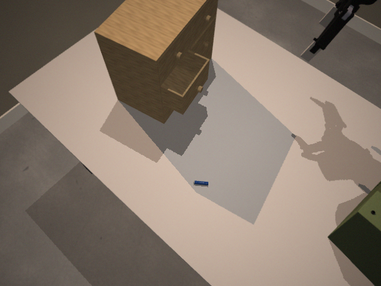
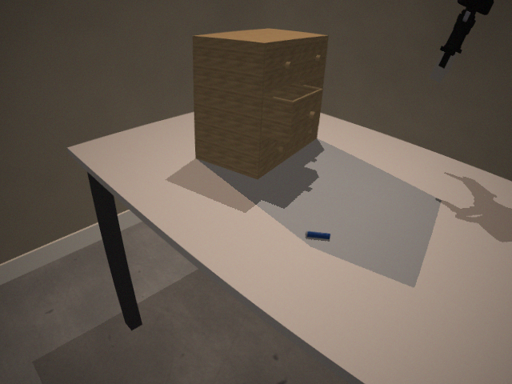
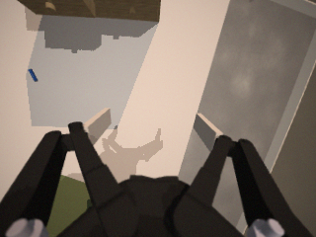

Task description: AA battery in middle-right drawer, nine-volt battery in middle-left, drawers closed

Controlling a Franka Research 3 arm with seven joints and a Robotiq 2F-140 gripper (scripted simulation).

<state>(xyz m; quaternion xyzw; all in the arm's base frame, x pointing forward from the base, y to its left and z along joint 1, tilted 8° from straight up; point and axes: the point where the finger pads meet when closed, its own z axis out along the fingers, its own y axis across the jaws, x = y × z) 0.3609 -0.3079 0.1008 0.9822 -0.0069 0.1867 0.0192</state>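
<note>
The AA battery (image 1: 200, 183) is a small blue cylinder lying on the table in front of the wooden chest (image 1: 159, 55). It also shows in the exterior view (image 2: 318, 235) and far off in the wrist view (image 3: 33, 75). The left drawer of the chest's middle row (image 1: 184, 77) stands pulled out; the part of its inside that I see is bare. The other drawers are in. I see no nine-volt battery in any view. My gripper (image 1: 322, 40) (image 3: 153, 118) hangs high above the table's far right edge, open and empty, far from the battery and the chest (image 2: 260, 99).
An olive-green box (image 1: 359, 233) stands at the table's near right corner and shows under the gripper in the wrist view (image 3: 69, 202). The table edge and the floor lie below the right finger (image 3: 247, 84).
</note>
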